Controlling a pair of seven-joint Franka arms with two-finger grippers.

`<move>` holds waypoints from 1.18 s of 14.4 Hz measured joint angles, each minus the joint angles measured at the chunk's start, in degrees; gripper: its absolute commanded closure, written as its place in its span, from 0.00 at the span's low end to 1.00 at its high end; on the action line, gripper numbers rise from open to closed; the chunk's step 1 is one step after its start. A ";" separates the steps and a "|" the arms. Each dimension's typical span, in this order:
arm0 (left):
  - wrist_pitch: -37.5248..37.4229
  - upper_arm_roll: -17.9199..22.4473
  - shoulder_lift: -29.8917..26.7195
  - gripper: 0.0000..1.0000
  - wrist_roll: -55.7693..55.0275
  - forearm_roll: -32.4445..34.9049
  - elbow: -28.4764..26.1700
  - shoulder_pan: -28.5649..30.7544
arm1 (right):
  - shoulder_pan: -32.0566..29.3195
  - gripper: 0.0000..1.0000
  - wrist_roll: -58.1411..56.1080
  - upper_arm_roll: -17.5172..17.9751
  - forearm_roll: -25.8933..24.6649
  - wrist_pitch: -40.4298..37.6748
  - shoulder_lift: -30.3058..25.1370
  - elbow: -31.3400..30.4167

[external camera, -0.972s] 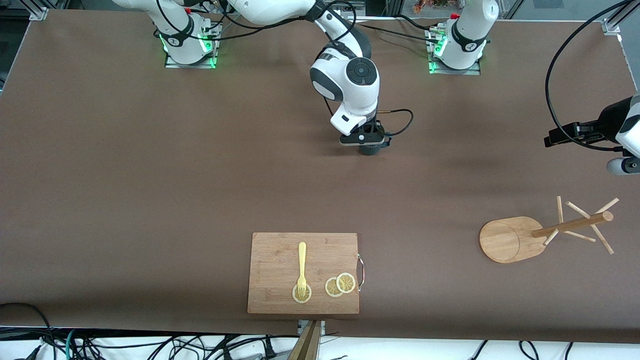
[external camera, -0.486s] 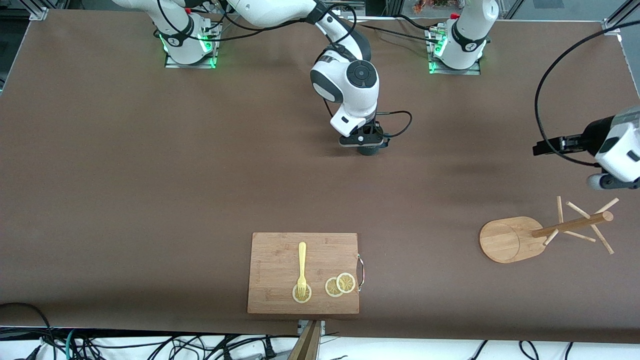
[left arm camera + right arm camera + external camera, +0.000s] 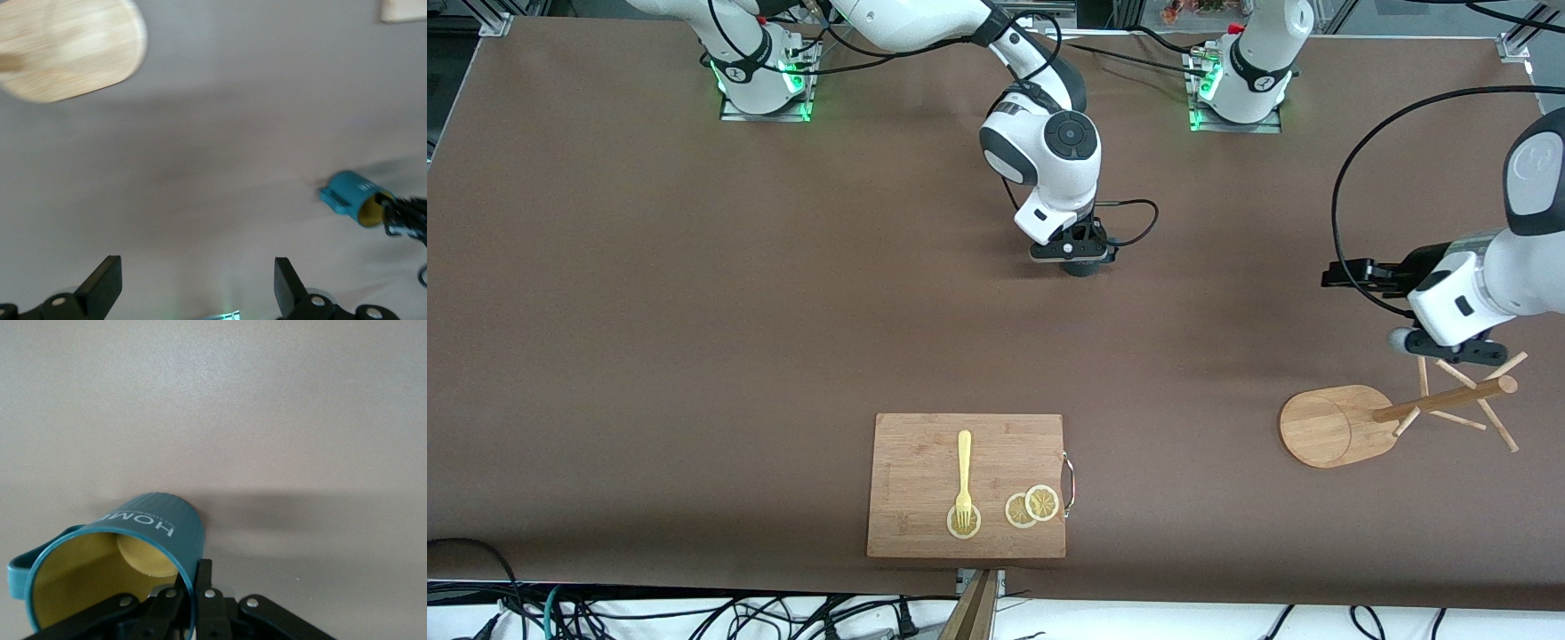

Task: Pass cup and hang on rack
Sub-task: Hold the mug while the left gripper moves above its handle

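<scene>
Mid-handover: right gripper [image 3: 1083,260], at frame centre, pinches the cup [image 3: 113,563] by its rim; left gripper [image 3: 193,293], fingers spread, must approach before the rack [image 3: 1396,414].

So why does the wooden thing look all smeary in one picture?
In the left wrist view the rack has soft, streaked edges, as does the cup, which looks like motion blur. In the right wrist view the cup's lettering is crisp and a soft shadow lies beside it. The front view is evenly lit, with faint arm shadows on the table.
</scene>
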 measured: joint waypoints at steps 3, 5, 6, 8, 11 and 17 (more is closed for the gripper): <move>1.60 -1.07 0.03 0.00 6.72 -1.92 -2.34 0.05 | 0.02 0.47 0.03 0.00 0.00 0.01 0.02 0.00; 2.36 -1.57 0.05 0.00 11.94 -2.74 -3.78 0.07 | 0.03 0.34 0.05 -0.02 0.00 0.01 0.12 0.00; 2.74 -1.67 0.05 0.00 15.46 -2.90 -4.21 0.08 | 0.03 0.30 0.05 -0.07 0.00 0.04 0.13 0.01; 3.05 -1.71 0.05 0.00 23.86 -3.00 -4.97 0.12 | 0.02 0.26 0.05 -0.30 0.00 0.06 0.13 0.29; 3.89 -1.75 -0.02 0.00 36.83 -5.38 -7.57 0.23 | 0.02 0.01 0.05 -0.63 0.00 0.02 -0.08 1.23; 12.90 -2.91 -2.11 0.00 55.62 -12.07 -18.37 0.53 | -1.66 0.00 0.05 -1.64 0.02 -6.44 -4.66 3.69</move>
